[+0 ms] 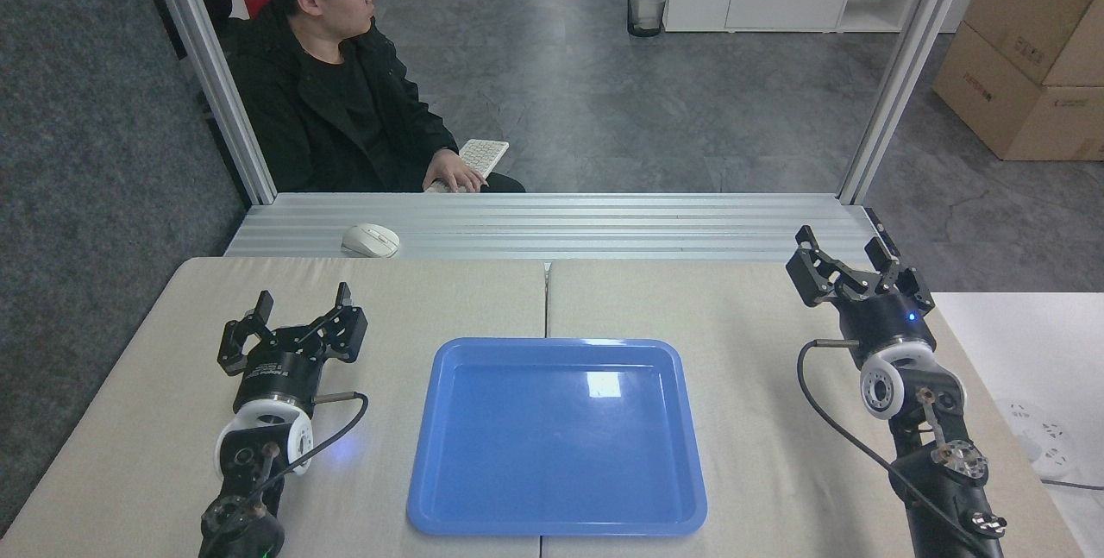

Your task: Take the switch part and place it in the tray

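Observation:
A glossy blue tray (448, 489) with a raised rim lies empty in the middle of the beige table. The switch part is out of view. To the tray's left my left gripper (302, 297) hovers over the table, open, with nothing between its fingers. My right gripper (847, 241) stands open near the table's far right corner, also holding nothing.
A white mouse (371, 240) rests on the ribbed metal ledge (604, 226) behind the table. A person in black (336, 101) sits beyond it with a hand on a white keyboard (481, 154). A white surface with a power strip (1039, 446) borders the table's right side.

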`<state>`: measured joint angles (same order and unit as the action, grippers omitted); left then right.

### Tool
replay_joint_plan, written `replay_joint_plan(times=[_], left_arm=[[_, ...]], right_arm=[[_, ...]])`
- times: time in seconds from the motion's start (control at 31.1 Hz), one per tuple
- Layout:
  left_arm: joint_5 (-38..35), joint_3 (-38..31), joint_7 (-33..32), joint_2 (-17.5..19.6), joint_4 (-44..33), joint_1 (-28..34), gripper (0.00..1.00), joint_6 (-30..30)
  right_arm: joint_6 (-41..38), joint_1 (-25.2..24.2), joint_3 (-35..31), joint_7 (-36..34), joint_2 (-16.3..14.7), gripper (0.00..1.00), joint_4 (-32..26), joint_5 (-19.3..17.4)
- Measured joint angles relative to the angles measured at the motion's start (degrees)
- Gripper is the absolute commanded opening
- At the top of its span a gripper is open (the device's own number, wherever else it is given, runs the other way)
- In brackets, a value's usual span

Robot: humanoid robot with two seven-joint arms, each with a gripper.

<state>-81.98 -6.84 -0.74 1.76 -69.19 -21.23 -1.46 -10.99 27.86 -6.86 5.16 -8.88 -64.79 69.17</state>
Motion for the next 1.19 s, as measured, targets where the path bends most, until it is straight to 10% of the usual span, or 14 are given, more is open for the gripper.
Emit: replay_joint_plan(times=[1.19], left_arm=[[0.37,-0.06,-0.42,1.29,-1.55,0.26,1.0,-0.09]], right_arm=[[0.06,0.09,0.0,0.08,0.31,1.0,0.02,0.0]])
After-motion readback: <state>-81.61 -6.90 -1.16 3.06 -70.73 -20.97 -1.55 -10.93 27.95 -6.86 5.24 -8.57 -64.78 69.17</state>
